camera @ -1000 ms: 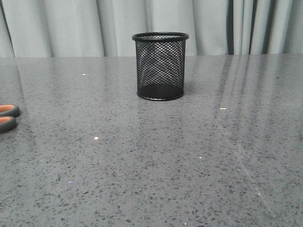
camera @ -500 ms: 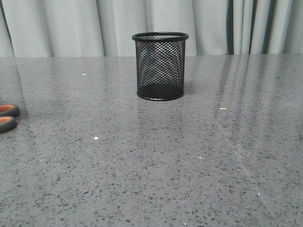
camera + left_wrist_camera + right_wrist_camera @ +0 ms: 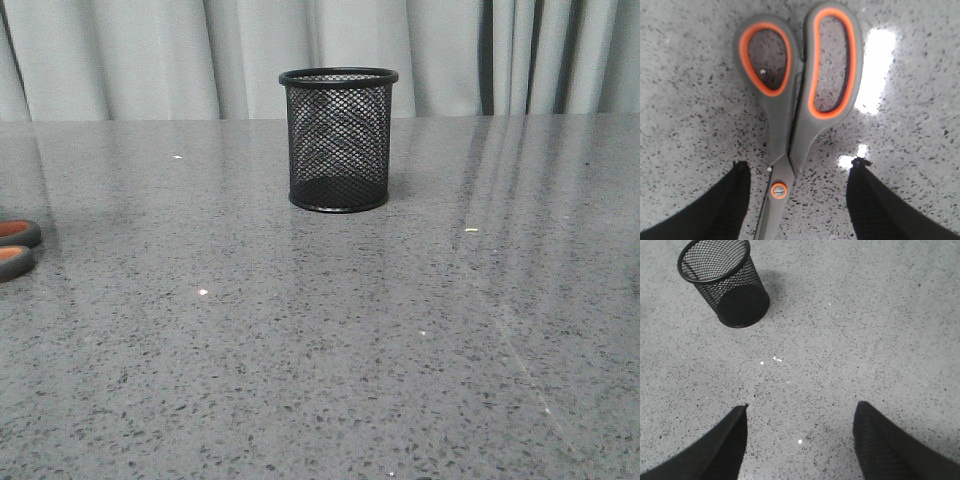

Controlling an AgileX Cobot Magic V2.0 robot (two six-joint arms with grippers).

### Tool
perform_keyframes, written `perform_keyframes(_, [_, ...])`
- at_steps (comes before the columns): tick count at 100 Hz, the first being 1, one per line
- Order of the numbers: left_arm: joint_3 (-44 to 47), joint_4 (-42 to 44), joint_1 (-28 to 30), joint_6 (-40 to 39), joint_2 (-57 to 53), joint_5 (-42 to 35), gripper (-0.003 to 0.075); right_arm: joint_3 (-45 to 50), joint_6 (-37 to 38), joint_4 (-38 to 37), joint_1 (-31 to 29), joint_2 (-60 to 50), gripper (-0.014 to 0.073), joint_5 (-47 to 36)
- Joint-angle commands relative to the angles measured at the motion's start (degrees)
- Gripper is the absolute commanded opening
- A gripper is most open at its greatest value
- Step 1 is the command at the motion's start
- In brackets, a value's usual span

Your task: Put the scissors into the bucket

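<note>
Lying flat on the desk [image 3: 320, 350], the scissors [image 3: 795, 100] sit between the wide-spread left end effector [image 3: 797, 200] fingers. The right end effector [image 3: 800, 440] gapes wide, well apart from the upright bucket [image 3: 338, 140].

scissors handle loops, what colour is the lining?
Orange lining inside dark grey loops of the scissors; clearest in the left wrist view.

Front camera sits low, facing forward across the table [image 3: 320, 350] toward curtains [image 3: 150, 55], bucket [image 3: 338, 140] mid-distance. Left wrist camera looks straight down, very near the scissors [image 3: 795, 107], whose handles alone show at the front view's left edge. Right wrist camera looks down from higher up, sharing the bucket with the front view.
</note>
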Motion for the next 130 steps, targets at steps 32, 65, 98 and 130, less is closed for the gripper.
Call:
perform_keyframes(32, [-1.96, 4.07, -4.31, 3.19, 2.49, 0.17, 0.0399, -2.04, -0.91, 0.58, 0.33, 0.12, 0.0414, -3.60])
perform_keyframes(65, [-2.05, 4.13, -4.31, 3.46, 5.40, -2.67, 0.0399, -2.04, -0.91, 0.58, 0.33, 0.12, 0.0414, -3.60])
perform_keyframes(98, [-2.05, 2.60, -4.31, 6.56, 5.50, -3.48, 0.0399, -2.04, -0.91, 0.58, 0.33, 0.12, 0.0414, -3.60])
perform_keyframes(130, [-2.05, 0.36, -4.31, 7.29, 7.81, -2.11, 0.0399, -2.04, -0.91, 0.58, 0.33, 0.21, 0.0414, -3.60])
